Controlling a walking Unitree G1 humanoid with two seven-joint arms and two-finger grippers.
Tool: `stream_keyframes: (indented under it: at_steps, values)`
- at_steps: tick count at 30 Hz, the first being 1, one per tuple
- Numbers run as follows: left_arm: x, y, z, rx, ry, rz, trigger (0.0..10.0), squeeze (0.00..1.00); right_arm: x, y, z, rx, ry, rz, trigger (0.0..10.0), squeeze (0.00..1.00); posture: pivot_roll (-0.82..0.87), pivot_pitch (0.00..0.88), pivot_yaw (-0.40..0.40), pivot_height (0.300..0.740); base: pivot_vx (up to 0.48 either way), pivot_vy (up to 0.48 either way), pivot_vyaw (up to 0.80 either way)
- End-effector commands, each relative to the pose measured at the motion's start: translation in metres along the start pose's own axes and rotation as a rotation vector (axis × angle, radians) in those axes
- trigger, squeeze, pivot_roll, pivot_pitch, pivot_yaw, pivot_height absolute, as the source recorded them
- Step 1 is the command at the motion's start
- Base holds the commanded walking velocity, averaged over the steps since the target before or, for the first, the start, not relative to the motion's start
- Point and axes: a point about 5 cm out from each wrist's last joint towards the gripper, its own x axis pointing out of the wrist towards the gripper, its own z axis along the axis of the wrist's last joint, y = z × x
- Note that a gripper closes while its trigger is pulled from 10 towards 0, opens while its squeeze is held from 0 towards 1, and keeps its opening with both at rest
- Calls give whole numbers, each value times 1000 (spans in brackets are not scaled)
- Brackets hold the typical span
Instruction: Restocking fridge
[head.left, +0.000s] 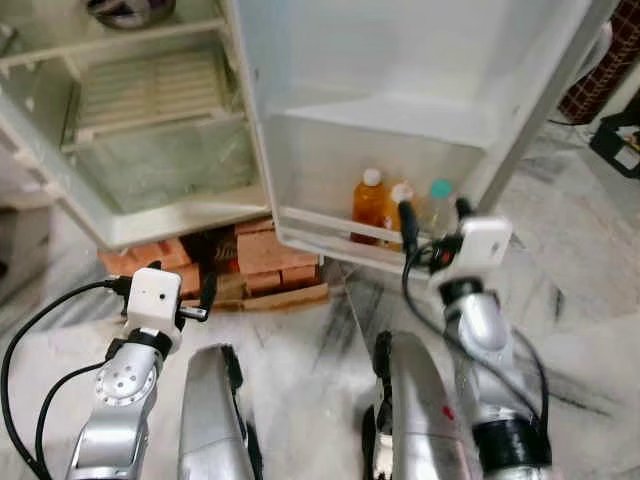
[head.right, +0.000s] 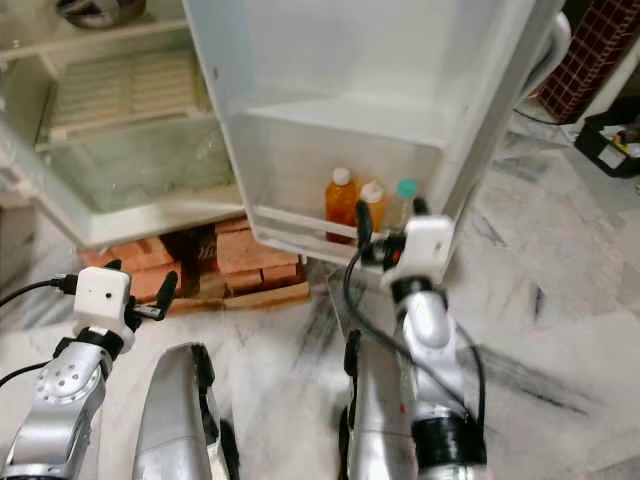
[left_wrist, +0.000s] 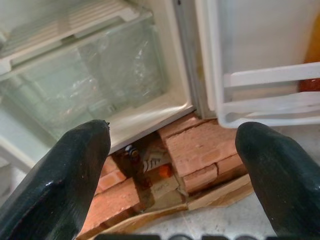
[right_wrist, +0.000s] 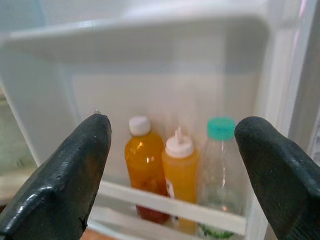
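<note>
Fridge: I see the fridge (head.left: 150, 215) open, raised on bricks (head.left: 270, 262) at 12 o'clock, its door (head.left: 400, 90) swung toward me at 1 o'clock.
Stock: three bottles stand in the door's lowest rack (head.left: 330, 228), close together — an orange juice bottle (right_wrist: 144, 170), a yellow squeeze bottle (right_wrist: 180, 175) and a clear bottle with a teal cap (right_wrist: 220, 170).
Right tool: my right tool (head.left: 432, 218) is raised at 1 o'clock just before the rack, fingers spread wide, holding nothing.
Left tool: my left tool (head.left: 180, 288) sits low at 10 o'clock near the bricks, also spread and empty.
Handling: I judge the bottles rigid plastic, smooth, likely slippery if chilled; weight depends on fill, which I cannot tell.
Grip: I'd take a bottle around mid-body above the rail; the necks are narrow and the squeeze bottle may give under pressure.
Crisper: the clear drawer (left_wrist: 90, 85) is shut.
</note>
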Motion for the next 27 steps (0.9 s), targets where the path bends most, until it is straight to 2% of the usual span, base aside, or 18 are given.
stream_keyframes:
  at_steps: [1,5,12,18,20,24,27]
  values:
    - [-1,2,-5,5,19,-7,10000,0,4,3,7,-4,-23,20,10000,0,-78,33,51,529,0,0,0]
    - [3,4,-5,8,9,-14,10000,0,0,3,16,12,13,9,10000,0,-75,26,50,529,0,0,0]
    - [3,6,-5,11,3,-10,10000,0,-5,4,16,12,28,12,10000,0,-61,19,40,529,0,0,0]
    - [4,8,-6,13,0,-2,10000,0,1,7,18,23,19,27,10000,0,-34,9,35,529,0,0,0]
    - [4,11,-3,16,-13,13,10000,0,4,10,23,27,15,39,10000,0,-11,31,30,529,0,0,0]
    - [-2,15,-10,21,8,26,10000,0,1,7,18,25,48,25,10000,0,-14,12,25,529,0,0,0]
    - [2,14,-12,15,15,27,10000,0,6,9,19,-2,53,18,10000,0,-45,5,32,529,0,0,0]
